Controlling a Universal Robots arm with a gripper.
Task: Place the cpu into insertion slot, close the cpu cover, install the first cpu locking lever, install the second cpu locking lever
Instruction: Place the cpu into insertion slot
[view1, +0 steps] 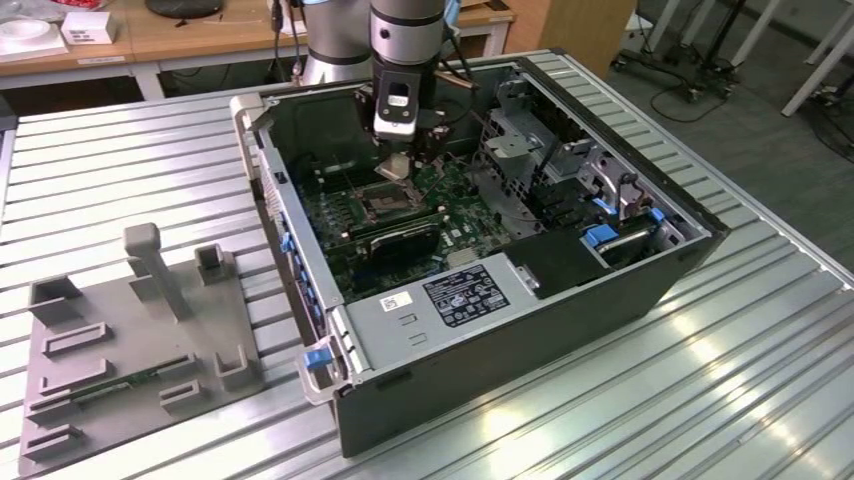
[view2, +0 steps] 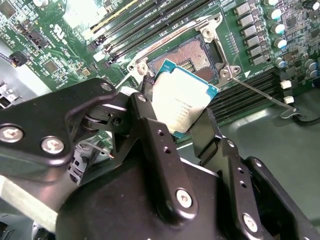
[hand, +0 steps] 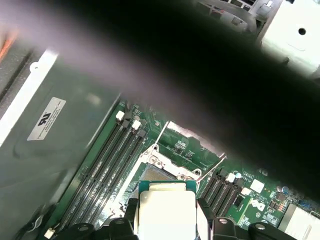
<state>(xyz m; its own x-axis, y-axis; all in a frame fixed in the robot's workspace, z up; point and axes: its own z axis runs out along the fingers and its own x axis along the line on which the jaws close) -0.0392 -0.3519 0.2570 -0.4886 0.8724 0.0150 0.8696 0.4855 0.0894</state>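
Observation:
My gripper hangs inside the open computer case, shut on the cpu. In both wrist views the pale silvery cpu sits between the black fingers, tilted and held a little above the board. The insertion slot lies open just beyond it, its dark contact field bare inside a silvery frame. The slot is slightly toward the case front from the gripper. Two thin wire levers stand out from the socket's sides. I cannot tell the cpu cover from the frame.
Long black memory slots flank the socket on both sides. A metal drive cage stands at the exterior view's right inside the case. A grey fixture plate with upright blocks lies on the ribbed table at the left.

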